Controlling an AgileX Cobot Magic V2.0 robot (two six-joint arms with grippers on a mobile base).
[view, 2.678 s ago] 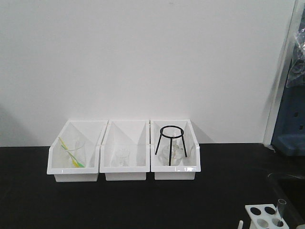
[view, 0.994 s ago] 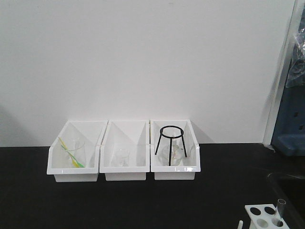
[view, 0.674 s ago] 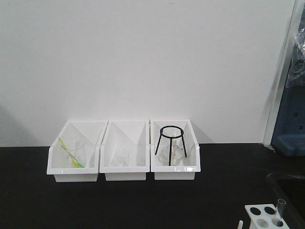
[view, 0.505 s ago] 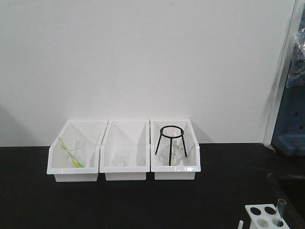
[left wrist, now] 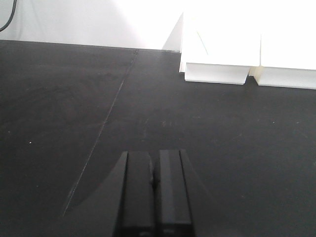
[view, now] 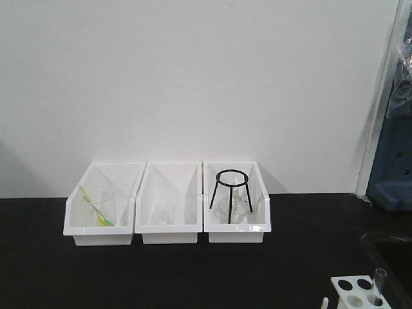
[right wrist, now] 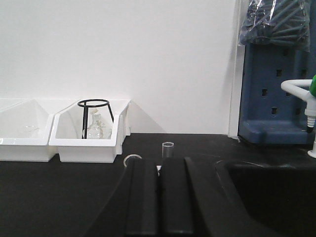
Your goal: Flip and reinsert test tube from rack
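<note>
A: From the front, we see the rack (view: 358,293) at the near right corner of the table (view: 193,270), the test tube (view: 378,284) upright in a right-hand hole, open rim up. No arm shows.

B: From the left wrist, our left tool (left wrist: 154,185) hangs over bare table, jaws pressed together, empty.

A: From the right wrist, our right tool (right wrist: 159,185) is also closed and empty, the tube's rim just beyond. If we advance closed, we risk knocking the glass over.

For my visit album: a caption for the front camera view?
Three white bins on a black bench; test tube standing in the rack, bottom right.
</note>
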